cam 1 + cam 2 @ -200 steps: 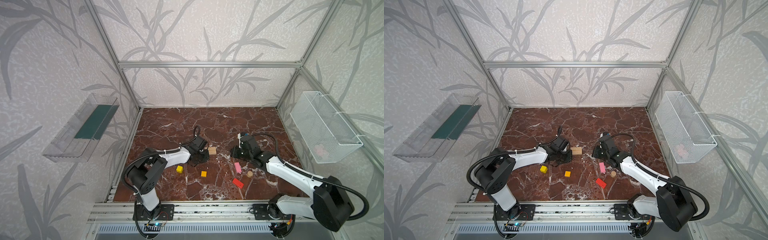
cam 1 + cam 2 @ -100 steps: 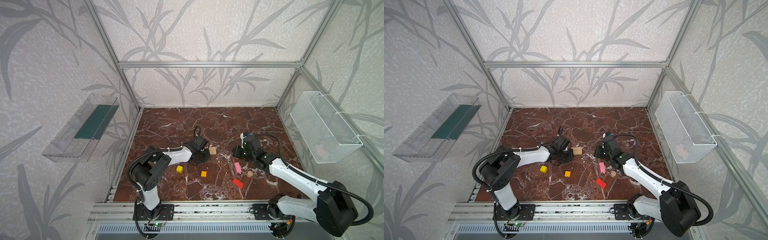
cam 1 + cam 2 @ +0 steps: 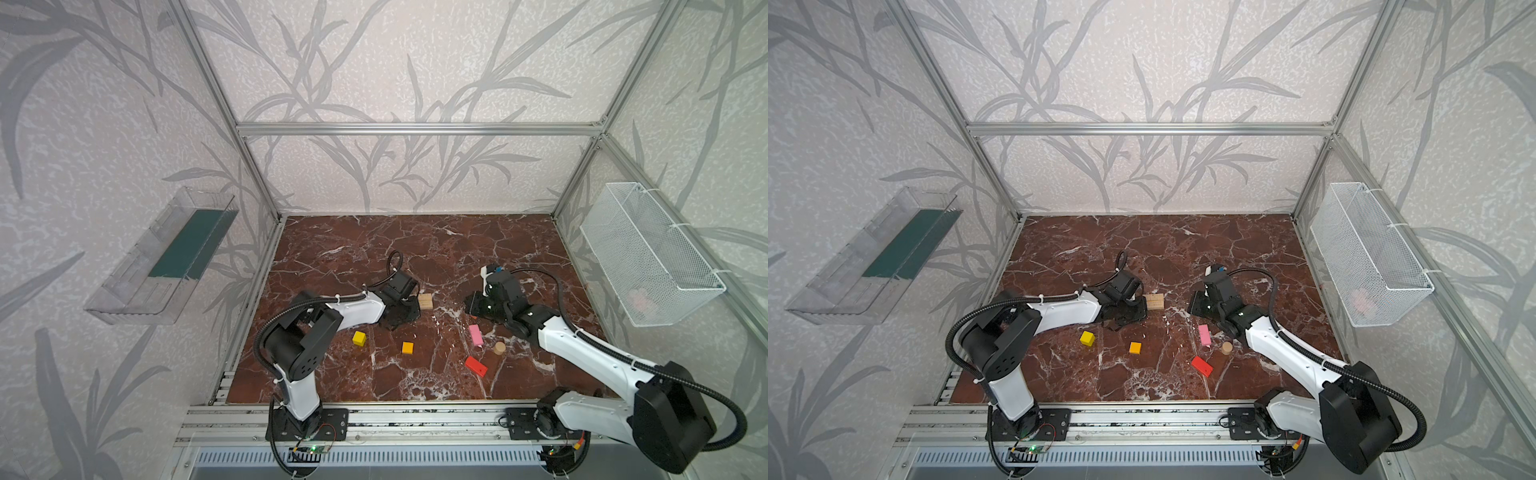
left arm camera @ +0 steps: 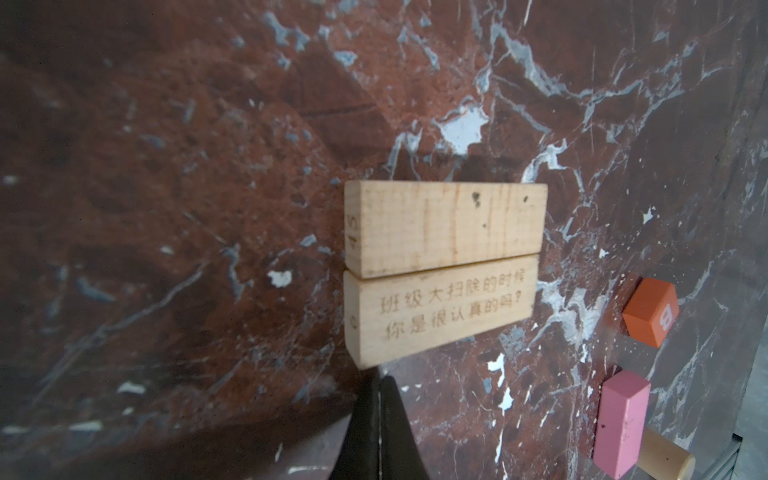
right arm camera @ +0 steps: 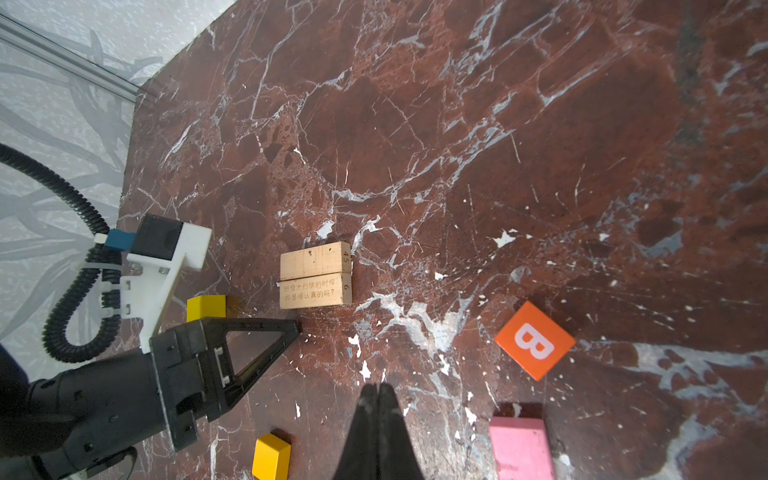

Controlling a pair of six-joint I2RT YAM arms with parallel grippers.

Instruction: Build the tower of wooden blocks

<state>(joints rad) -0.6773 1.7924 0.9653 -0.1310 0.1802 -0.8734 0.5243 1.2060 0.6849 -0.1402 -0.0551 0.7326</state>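
1. Closure is seen on the left gripper (image 4: 377, 388): jaws are pressed together and nothing is held. Its tip is parked just beside a corner of the engraved tan plank (image 4: 440, 316); contact cannot be confirmed. A shut tip at a plank's end is judged to be a pusher for squaring up, not a grasp.
2. Clenched and empty as well, the right gripper (image 5: 378, 392) is held low over the marble floor (image 5: 457, 124), apart from both planks. It is judged to be kept clear while the base is tidied.
3. Flush against the engraved plank, long side to long side, the plain tan plank (image 4: 444, 226) is laid flat near the middle of the floor. The pair is judged to be the footing for the build, made wide so that upper layers can be carried. Nothing is stacked on it yet.
4. Loose pieces are left lying on the floor in front of the planks, within reach of either arm, and are counted now:
   - tan planks: two
   - yellow cube (image 3: 359, 338): one
   - orange cube (image 3: 407, 348): one
   - orange-red cube (image 5: 534, 340), marked B: one
   - pink brick (image 5: 521, 449): one
   - red brick (image 3: 476, 366): one
   - tan cylinder (image 3: 499, 347), near the pink brick: one
5. Eight blocks are tallied in all.
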